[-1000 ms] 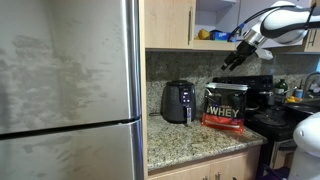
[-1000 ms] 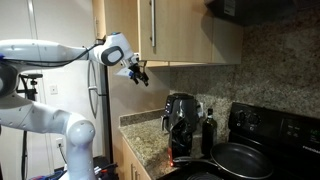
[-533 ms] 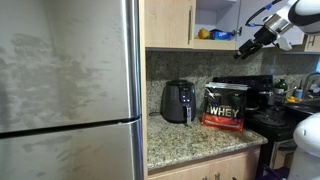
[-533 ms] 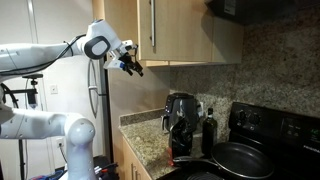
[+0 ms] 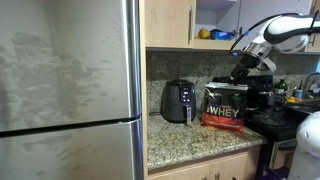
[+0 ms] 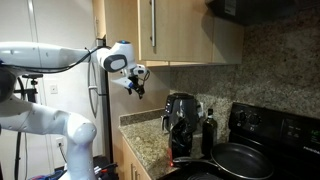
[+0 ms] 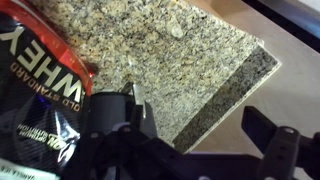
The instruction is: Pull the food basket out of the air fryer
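One open end effector hangs over the worktop, fryer basket shut in

Seen in an exterior view, the air fryer (image 5: 178, 100) stands on the speckled granite worktop (image 5: 190, 142). It sits between the steel refrigerator (image 5: 65, 90) and the black-and-red WHEY bag (image 5: 225, 107), close to the backsplash. Its food basket (image 5: 184, 113) sits fully home in the fryer's lower front, with the short handle (image 5: 188, 108) pointing out toward the room. Nothing touches the handle.

The white arm (image 5: 285, 28) reaches in from the side of the stove (image 5: 275, 122). Its end effector (image 5: 240, 70) hangs in the air above the bag, below the wooden cabinets (image 5: 170, 22) and well apart from the fryer. In an exterior view from the stove end, the end effector (image 6: 137, 88) points downward, well above the worktop (image 6: 140, 128), with a frying pan (image 6: 240, 160) in the foreground. The dark appliances bunched on the worktop there cannot be told apart with certainty.

The wrist view looks down on the scene. The bag (image 7: 40, 90) fills the left side, the granite (image 7: 180, 50) runs to a squared corner, and a pale upright panel shows beyond it. The end effector (image 7: 190, 130) has its two dark fingers (image 7: 112, 118) spread wide, with nothing held between them.
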Tool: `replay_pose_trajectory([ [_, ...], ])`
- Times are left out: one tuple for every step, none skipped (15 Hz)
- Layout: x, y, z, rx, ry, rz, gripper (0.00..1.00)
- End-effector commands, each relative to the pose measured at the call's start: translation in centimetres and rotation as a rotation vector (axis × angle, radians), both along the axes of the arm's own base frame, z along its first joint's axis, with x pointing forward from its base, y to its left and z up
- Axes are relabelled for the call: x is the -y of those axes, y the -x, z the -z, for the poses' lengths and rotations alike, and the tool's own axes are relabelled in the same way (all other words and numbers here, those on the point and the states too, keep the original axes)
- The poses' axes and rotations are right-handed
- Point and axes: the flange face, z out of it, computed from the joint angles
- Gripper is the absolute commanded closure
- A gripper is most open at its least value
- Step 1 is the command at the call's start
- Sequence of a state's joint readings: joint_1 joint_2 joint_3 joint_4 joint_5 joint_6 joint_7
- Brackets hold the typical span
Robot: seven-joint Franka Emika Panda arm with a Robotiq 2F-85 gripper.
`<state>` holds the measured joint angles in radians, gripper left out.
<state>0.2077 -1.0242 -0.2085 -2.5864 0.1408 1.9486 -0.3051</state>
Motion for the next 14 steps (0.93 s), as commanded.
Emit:
replay_pose_trajectory([
  [-0.5,-0.9,1.0,-0.026,0.002,-0.006,0.00],
  [-0.7,-1.5,1.6,-0.043,0.005,-0.009,0.00],
  [-0.8,-1.7,1.7,-0.048,0.006,-0.009,0.00],
  [-0.8,-1.6,1.7,-0.048,0.005,-0.010,0.00],
  [-0.7,-1.5,1.5,-0.043,0.004,-0.010,0.00],
  [-0.7,-1.4,1.4,-0.039,0.003,-0.009,0.00],
  [-0.7,-1.4,1.4,-0.036,0.002,-0.009,0.00],
  [-0.7,-1.4,1.3,-0.036,0.002,-0.009,0.00],
  [-0.7,-1.4,1.3,-0.036,0.002,-0.009,0.00],
  [-0.7,-1.4,1.3,-0.036,0.002,-0.009,0.00],
  [-0.7,-1.4,1.3,-0.036,0.002,-0.009,0.00],
  [-1.6,-2.9,3.4,-0.063,0.024,0.004,0.00],
  [-2.4,-3.4,4.3,-0.050,0.045,0.007,0.00],
  [-3.8,-3.8,5.1,-0.003,0.049,-0.004,0.00],
])
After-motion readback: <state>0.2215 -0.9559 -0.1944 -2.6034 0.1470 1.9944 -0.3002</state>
